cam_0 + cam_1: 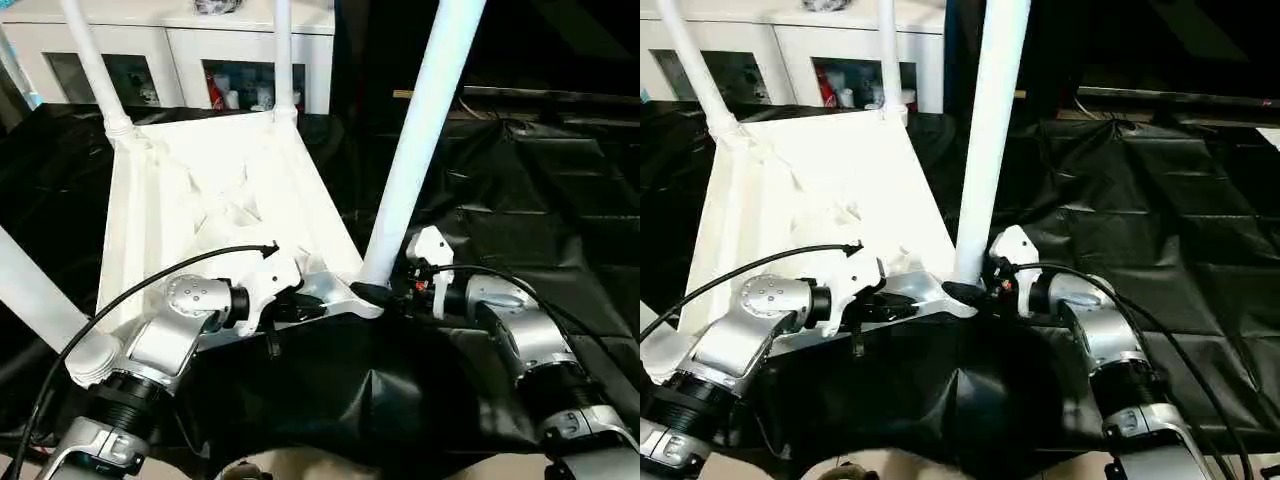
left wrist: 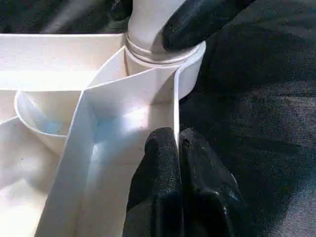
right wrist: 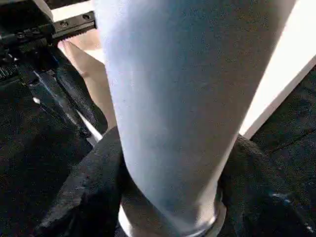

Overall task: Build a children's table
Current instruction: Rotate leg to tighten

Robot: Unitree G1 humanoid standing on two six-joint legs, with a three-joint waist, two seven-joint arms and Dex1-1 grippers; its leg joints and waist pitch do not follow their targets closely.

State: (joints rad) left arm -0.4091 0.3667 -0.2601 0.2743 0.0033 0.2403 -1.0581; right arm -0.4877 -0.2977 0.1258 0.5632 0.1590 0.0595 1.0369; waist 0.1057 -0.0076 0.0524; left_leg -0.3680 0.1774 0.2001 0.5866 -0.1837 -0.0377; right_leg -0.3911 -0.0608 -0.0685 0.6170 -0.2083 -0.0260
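Observation:
The white tabletop point(image 1: 200, 190) lies upside down on black cloth, ribbed underside up. Three white tube legs stand in its corner sockets: far left point(image 1: 95, 65), far right point(image 1: 283, 60) and near left point(image 1: 35, 295). A fourth leg point(image 1: 420, 130) rises, leaning slightly, from the near right socket point(image 2: 190, 64). My left gripper point(image 2: 177, 138) is shut on the thin rim wall of the tabletop just beside that socket. My right gripper point(image 3: 168, 163) wraps the base of this leg, one black finger point(image 3: 89, 182) pressed against each side.
A white cabinet point(image 1: 180, 50) with glass doors stands behind the tabletop. Wrinkled black cloth point(image 1: 520, 170) covers the surface to the right and in front. A black cable point(image 1: 150, 280) runs over my left forearm.

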